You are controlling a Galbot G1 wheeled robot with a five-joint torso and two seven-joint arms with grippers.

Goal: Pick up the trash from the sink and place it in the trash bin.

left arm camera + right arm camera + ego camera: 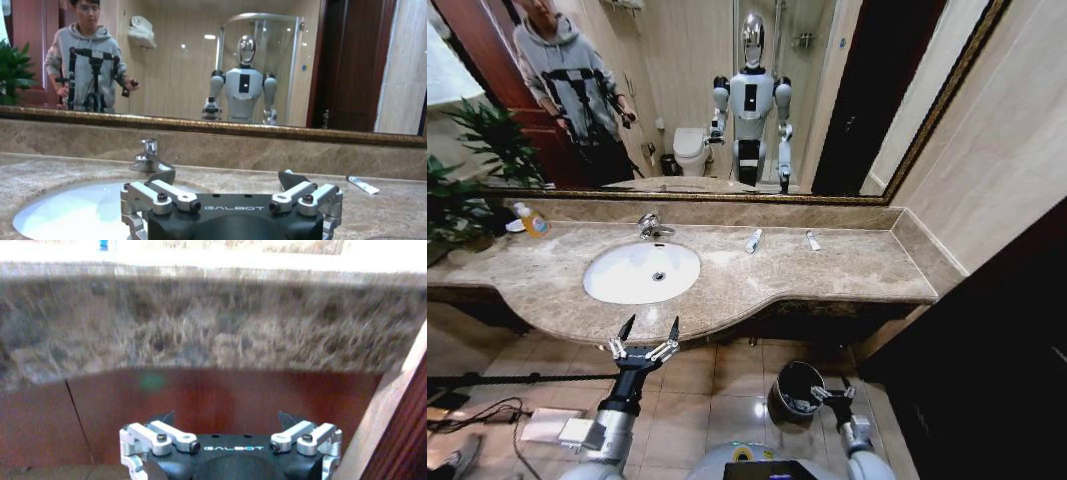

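The white oval sink [642, 271] with its chrome faucet [649, 226] is set in the beige marble counter. Two small white tubes of trash [754, 241] [812, 240] lie on the counter to the right of the basin. In the left wrist view, one tube [362, 184] lies to the right beyond the sink [67, 212]. My left gripper [649, 335] [227, 177] hangs open and holds nothing, just in front of the counter's front edge below the basin. The black trash bin [789, 392] stands low on the right. My right gripper [832, 395] [225, 418] is open beside its rim.
A yellow-orange soap bottle [530, 220] stands at the counter's far left, near green plants [467, 170]. A large mirror runs behind the counter. The right wrist view faces the marble counter edge [213, 330] and the dark wood cabinet front [220, 400]. Cables [477, 410] lie on the tiled floor at left.
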